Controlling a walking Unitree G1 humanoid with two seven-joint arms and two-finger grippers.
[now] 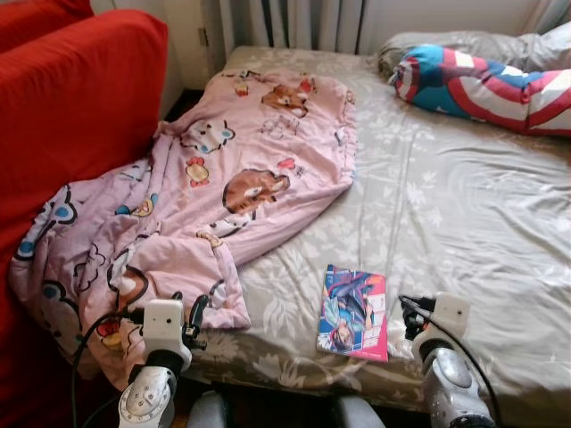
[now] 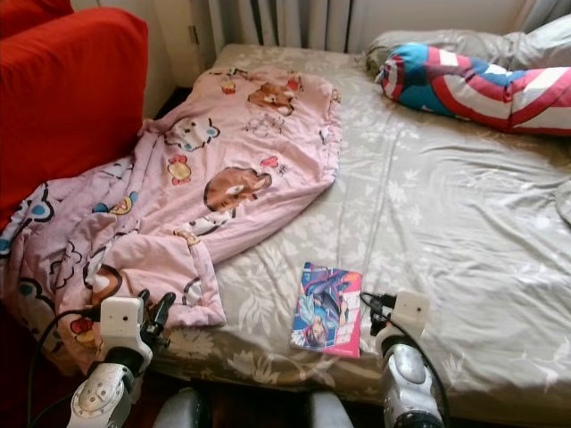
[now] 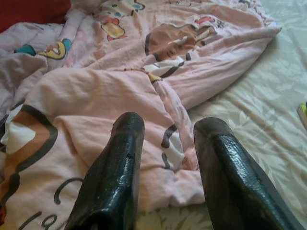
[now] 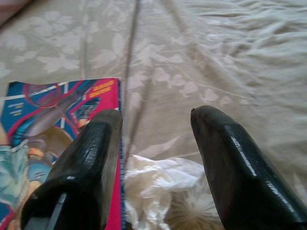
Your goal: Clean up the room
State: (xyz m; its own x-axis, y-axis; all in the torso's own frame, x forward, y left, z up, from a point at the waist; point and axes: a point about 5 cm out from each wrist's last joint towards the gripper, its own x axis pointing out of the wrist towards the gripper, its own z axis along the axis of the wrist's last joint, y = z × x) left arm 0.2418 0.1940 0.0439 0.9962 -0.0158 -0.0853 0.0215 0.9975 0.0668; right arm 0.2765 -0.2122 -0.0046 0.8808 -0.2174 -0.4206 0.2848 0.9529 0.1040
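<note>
Bedding fills the scene: a bed (image 1: 446,205) with a grey flowered sheet carries a pink cartoon blanket (image 1: 223,178) spreading from its centre toward 9 o'clock, where it meets a red sofa (image 1: 71,107), and a striped red, white and blue pillow (image 1: 500,85) lies at 1 o'clock. Near the 6 o'clock edge lies a bright comic book (image 1: 352,312), with a crumpled white wrapper (image 4: 163,187) touching its side. The left gripper (image 3: 165,158) hovers over the blanket's folded corner, fingers spread wide and empty, while the right gripper (image 4: 156,143) hangs above the wrapper, fingers likewise wide apart.
</note>
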